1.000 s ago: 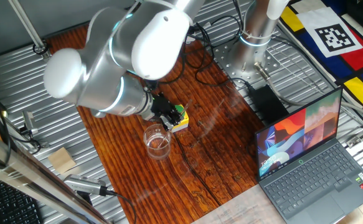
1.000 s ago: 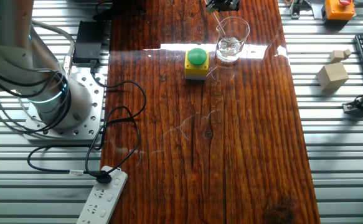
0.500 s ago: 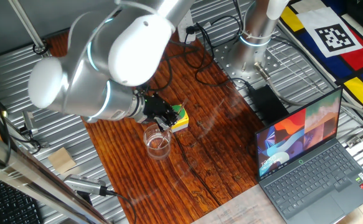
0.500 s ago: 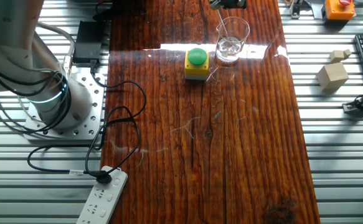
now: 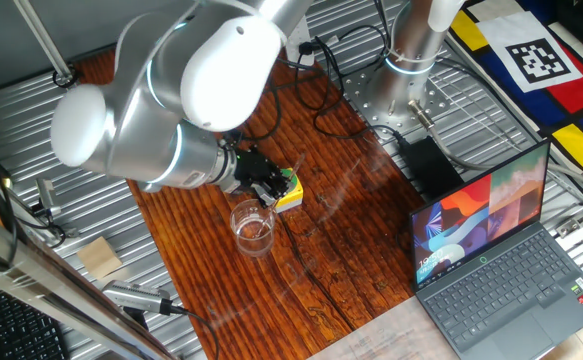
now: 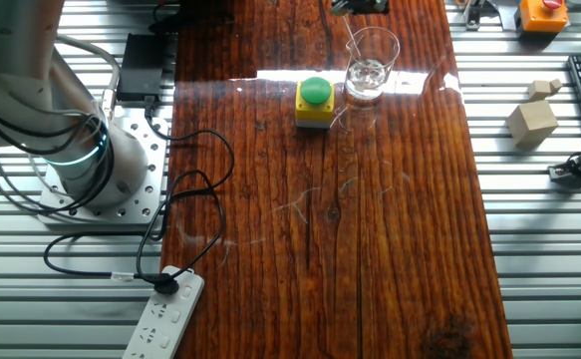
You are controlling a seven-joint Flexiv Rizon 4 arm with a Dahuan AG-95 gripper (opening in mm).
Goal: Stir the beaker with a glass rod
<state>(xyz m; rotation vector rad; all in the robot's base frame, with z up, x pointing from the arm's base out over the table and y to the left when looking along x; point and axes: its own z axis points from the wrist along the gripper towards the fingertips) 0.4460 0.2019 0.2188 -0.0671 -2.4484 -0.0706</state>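
Our gripper (image 5: 264, 190) is pinching the glass rod (image 6: 356, 48) steeply from above, so its tip is dipping inside the beaker (image 6: 372, 64) standing just beside the yellow button box (image 6: 315, 104).

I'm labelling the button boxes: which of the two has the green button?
The yellow box standing on the wooden table beside the beaker has the green button. The other box, orange, sits on the metal surface at the far corner and has a red button.
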